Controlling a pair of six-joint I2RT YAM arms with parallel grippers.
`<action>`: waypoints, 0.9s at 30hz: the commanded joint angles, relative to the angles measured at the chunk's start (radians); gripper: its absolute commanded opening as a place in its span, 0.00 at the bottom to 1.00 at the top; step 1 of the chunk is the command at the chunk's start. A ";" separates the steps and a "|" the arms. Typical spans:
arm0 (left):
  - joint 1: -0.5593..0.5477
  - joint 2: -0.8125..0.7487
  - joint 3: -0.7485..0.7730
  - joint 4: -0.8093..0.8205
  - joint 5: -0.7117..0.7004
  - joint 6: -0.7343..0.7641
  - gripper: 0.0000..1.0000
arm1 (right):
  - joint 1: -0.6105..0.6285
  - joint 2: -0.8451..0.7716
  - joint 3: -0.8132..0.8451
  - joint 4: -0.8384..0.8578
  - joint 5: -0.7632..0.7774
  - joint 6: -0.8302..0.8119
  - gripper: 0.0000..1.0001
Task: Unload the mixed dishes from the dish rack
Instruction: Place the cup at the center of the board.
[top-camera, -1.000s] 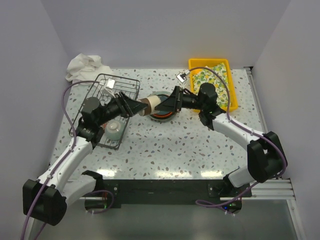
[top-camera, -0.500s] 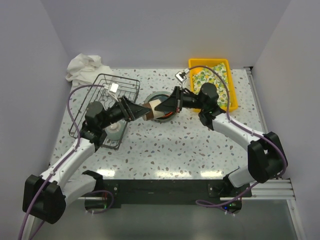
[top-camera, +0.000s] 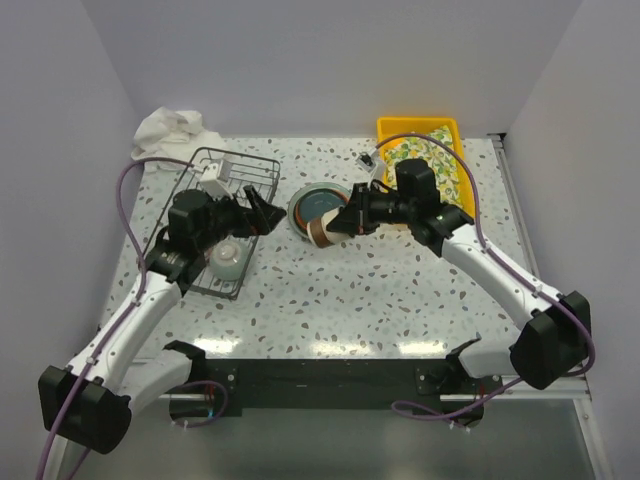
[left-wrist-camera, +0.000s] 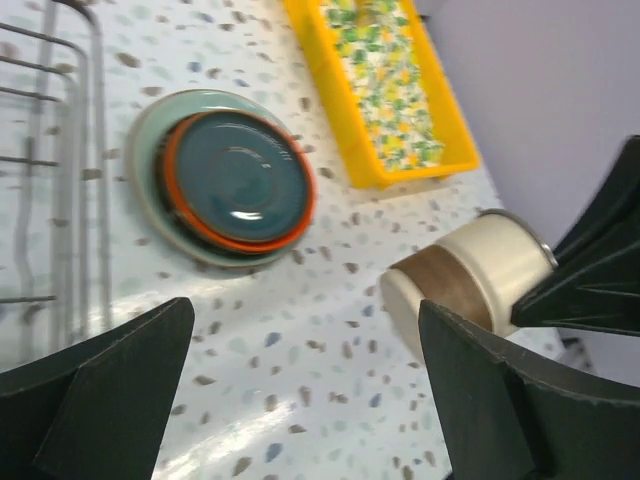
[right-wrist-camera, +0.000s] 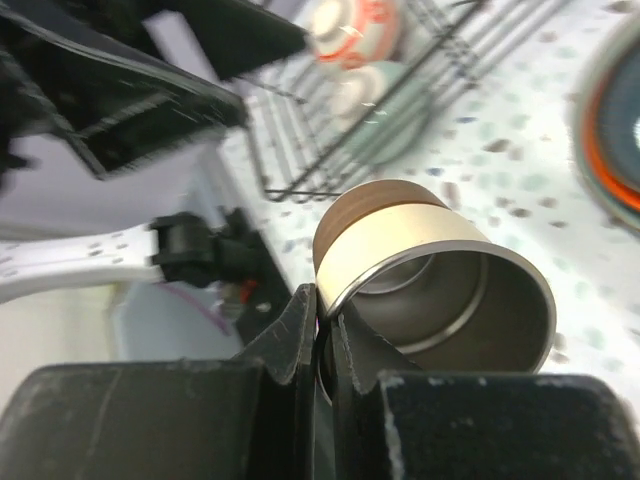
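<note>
A cream and brown cup (top-camera: 322, 230) hangs sideways over the table, just in front of the stacked plates (top-camera: 316, 203). My right gripper (top-camera: 340, 222) is shut on the cup's rim, one finger inside and one outside (right-wrist-camera: 325, 320). The cup (right-wrist-camera: 430, 270) looks large in the right wrist view. My left gripper (top-camera: 262, 215) stands wide open by the dish rack (top-camera: 215, 180), apart from the cup (left-wrist-camera: 470, 280); nothing is between its fingers (left-wrist-camera: 305, 330). In the rack sit a whitish cup (top-camera: 227, 260) and a red-white bowl (right-wrist-camera: 355, 25). The plate stack (left-wrist-camera: 235, 180) shows teal on orange on pale green.
A yellow tray (top-camera: 425, 160) with a lemon-print cloth stands at the back right, seen too in the left wrist view as the tray (left-wrist-camera: 390, 90). A crumpled white cloth (top-camera: 165, 130) lies at the back left behind the rack. Grey walls close the back and sides.
The left gripper opened, let go of the cup and drew back toward the rack. The right gripper shut on the cup's rim and carried it slightly nearer the table's front.
</note>
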 joint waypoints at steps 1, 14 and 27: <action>0.006 -0.010 0.164 -0.315 -0.354 0.266 1.00 | -0.003 -0.031 0.112 -0.382 0.293 -0.250 0.00; 0.006 -0.073 0.220 -0.528 -0.614 0.423 1.00 | -0.007 0.167 0.192 -0.672 1.069 -0.341 0.00; 0.006 -0.133 0.166 -0.559 -0.617 0.456 1.00 | -0.201 0.348 0.161 -0.559 1.122 -0.331 0.00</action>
